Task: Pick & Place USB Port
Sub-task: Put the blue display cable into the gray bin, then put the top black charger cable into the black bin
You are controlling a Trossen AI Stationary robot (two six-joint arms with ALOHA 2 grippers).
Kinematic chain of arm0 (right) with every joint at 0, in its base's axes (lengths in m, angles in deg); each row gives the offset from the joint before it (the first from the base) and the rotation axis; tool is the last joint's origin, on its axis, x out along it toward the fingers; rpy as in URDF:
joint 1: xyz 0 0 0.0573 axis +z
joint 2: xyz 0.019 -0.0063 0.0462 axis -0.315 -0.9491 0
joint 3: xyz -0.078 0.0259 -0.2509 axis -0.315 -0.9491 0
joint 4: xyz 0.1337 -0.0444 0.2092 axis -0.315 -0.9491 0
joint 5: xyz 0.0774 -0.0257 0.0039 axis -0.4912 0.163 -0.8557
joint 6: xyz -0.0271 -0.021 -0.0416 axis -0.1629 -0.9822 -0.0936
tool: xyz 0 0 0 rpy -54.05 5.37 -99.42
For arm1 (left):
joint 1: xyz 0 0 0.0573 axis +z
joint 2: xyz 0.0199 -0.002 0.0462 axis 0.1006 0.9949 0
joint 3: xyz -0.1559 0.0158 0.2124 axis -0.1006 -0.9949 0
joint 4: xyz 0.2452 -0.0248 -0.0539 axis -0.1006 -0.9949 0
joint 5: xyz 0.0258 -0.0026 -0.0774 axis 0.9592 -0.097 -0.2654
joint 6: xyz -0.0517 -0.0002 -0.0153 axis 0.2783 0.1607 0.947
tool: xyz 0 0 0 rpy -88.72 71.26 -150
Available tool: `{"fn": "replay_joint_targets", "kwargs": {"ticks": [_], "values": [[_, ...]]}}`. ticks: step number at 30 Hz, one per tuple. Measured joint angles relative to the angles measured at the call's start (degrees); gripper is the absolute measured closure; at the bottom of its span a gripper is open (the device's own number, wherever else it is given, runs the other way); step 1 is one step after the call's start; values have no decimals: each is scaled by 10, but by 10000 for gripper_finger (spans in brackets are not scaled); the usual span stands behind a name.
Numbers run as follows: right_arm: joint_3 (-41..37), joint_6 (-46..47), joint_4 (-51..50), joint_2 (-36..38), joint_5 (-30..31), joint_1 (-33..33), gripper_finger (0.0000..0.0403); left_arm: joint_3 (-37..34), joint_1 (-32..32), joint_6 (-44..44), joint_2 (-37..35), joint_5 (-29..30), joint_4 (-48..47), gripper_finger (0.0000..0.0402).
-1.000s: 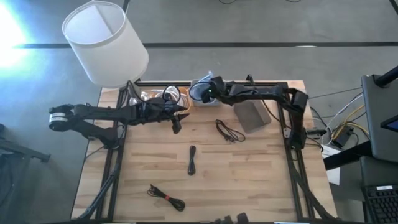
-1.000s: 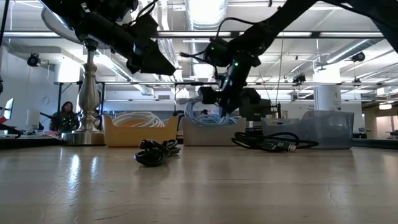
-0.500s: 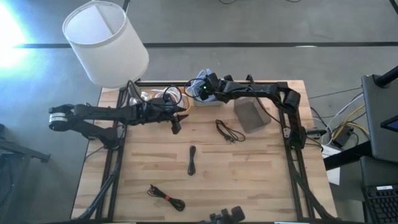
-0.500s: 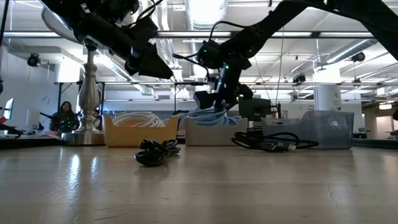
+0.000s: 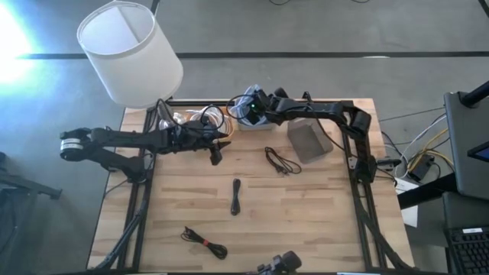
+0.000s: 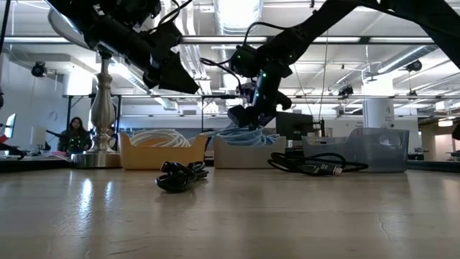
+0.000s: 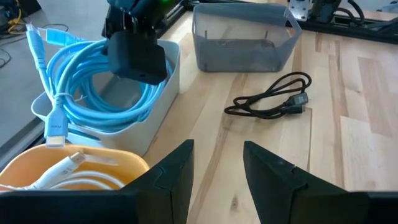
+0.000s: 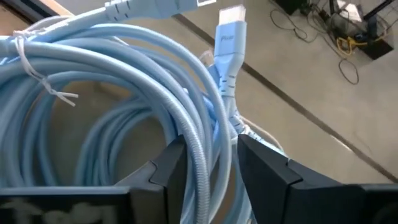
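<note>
A coil of light blue USB cable (image 7: 118,93) lies in a white bin (image 7: 163,99) at the table's far edge. My right gripper (image 8: 211,152) hangs over that bin (image 5: 248,114), fingers pointing down and open, with a strand of the coil between them. My left gripper (image 7: 217,149) hovers open above the table, just in front of the yellow bin, and holds nothing. A black cable (image 5: 281,162) lies on the wood near the grey bin (image 5: 308,142). My right gripper stands open from above on either side of one strand of the blue coil (image 8: 208,134), near its plug end (image 8: 229,37). The strand nearly fills the gap, and I cannot tell whether the fingers touch it. The coil rests in the white bin.
A yellow bin (image 7: 74,180) with a white cable sits beside the white one. Two more black cables (image 5: 236,196) (image 5: 205,243) lie toward the near edge. A lamp with a white shade (image 5: 130,53) stands at the far left corner.
My right gripper has turned a little, over the white bin, and its fingers have opened and let go of the blue cable. The coil now rests in the bin.
</note>
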Motion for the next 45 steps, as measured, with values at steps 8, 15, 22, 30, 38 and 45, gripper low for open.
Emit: {"fn": "replay_joint_targets", "kwargs": {"ticks": [8, 15, 22, 30, 38, 45], "values": [[0, -84, 0, 25, -2, 16, 241, 0, -3, 7, 0, 0, -4, 259], [0, -65, -39, 86, -6, 46, 241, 0, -3, 7, 0, 0, -6, 259], [-9, -2, -185, 124, -105, 124, 252, 0, -3, 6, 0, 0, -10, 259], [-81, 45, -230, 120, -187, 209, 252, 0, -3, 6, 0, 0, -12, 259], [-143, 87, -222, 120, -272, 204, 252, 0, -3, 6, 0, 0, -12, 259], [-181, 89, -216, 117, -286, 179, 252, 0, -3, 10, 0, 0, -12, 259]]}}
